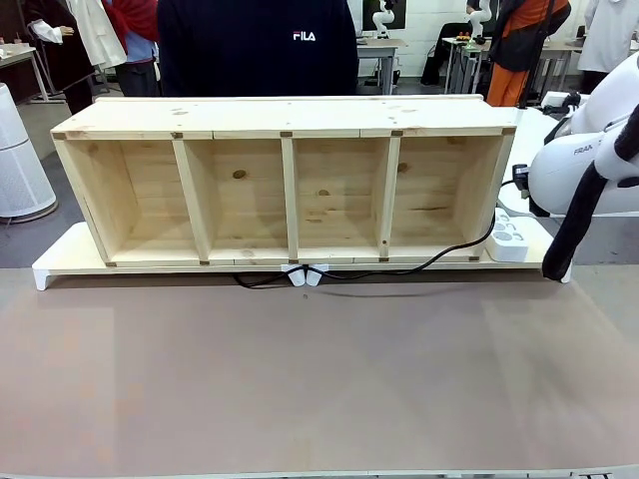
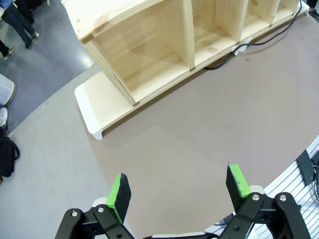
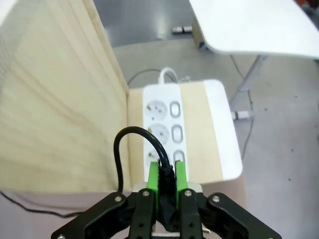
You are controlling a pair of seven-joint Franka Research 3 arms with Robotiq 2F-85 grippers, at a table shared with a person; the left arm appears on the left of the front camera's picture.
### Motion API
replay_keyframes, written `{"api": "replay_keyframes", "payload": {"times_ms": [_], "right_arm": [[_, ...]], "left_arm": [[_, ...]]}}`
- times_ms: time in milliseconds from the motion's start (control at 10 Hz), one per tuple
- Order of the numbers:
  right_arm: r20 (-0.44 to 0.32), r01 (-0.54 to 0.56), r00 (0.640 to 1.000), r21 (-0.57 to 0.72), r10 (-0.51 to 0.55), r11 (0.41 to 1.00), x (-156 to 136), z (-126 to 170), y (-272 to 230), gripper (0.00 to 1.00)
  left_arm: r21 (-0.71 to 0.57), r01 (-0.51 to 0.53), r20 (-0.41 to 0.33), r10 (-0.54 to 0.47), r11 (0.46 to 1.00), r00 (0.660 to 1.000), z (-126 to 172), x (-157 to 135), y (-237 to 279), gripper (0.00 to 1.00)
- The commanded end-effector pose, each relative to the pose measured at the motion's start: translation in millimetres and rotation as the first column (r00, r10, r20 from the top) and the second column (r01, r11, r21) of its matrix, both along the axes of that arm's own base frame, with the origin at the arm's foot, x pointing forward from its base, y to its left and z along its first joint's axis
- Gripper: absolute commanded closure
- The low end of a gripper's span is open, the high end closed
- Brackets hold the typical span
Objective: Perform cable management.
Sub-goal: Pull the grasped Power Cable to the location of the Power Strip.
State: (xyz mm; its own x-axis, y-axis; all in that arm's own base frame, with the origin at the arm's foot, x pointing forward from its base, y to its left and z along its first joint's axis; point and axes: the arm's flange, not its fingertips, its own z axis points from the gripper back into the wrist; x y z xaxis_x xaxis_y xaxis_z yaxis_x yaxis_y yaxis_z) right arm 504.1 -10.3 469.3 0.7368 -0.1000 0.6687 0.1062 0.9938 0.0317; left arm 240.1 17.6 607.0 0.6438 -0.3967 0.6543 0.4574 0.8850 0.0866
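Bottom centre of right wrist view: right claw (image 3: pixel 168 172) is pressed together on the cable (image 3: pixel 118 147), pinching its black plug end btw the green pads, held up above the power strip (image 3: pixel 162 119). The plug isn't seated. Cable loops up-left from the pads, then drops along the shelf (image 3: pixel 55 99) side wall. Strip lies on the pale wooden part of the base board (image 3: pixel 219 134), just beside that wall. A thin white lead leaves its top end.

Front view: shelf is a 4-bay wooden unit, open bays facing cam, centre frame, sitting on the base board. Cable (image 1: pixel 439 261) runs along the bottom front edge from lower centre-left, past two small white pieces (image 1: pixel 305 273) at lower centre, then curves up to the strip at right. Right arm (image 1: pixel 589 165) comes in at right edge, beside the strip. Person (image 1: pixel 258 45) in dark top stands behind shelf, top centre. Brown table (image 1: pixel 300 389) takes the lower half.

Left wrist view: left claw (image 2: pixel 179 186) is spread wide at bottom of frame, above the table, nothing btw pads, well apart from the shelf up top.
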Motion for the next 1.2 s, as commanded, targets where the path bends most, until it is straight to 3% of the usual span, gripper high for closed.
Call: {"api": "replay_keyframes", "payload": {"times_ms": [0,700,1000,1100], "right_arm": [[0.053,-0.006,0.999,0.004,0.005,1.000,21,0,5,0.84],[0.033,0.005,0.999,-0.052,-0.003,0.999,54,5,3,0.84],[0.022,0.059,0.998,-0.083,-0.058,0.995,65,-2,0,0.84],[0.026,-0.014,1.000,-0.055,0.015,0.998,48,2,-10,0.84]], "left_arm": [[-0.006,0.003,0.000,-0.003,1.000,1.000,0,0,1,0.00],[-0.006,0.003,0.000,-0.003,1.000,1.000,0,0,1,0.00],[-0.006,0.003,0.000,-0.003,1.000,1.000,0,0,1,0.00],[-0.006,0.003,0.000,-0.003,1.000,1.000,0,0,1,0.00]]}}
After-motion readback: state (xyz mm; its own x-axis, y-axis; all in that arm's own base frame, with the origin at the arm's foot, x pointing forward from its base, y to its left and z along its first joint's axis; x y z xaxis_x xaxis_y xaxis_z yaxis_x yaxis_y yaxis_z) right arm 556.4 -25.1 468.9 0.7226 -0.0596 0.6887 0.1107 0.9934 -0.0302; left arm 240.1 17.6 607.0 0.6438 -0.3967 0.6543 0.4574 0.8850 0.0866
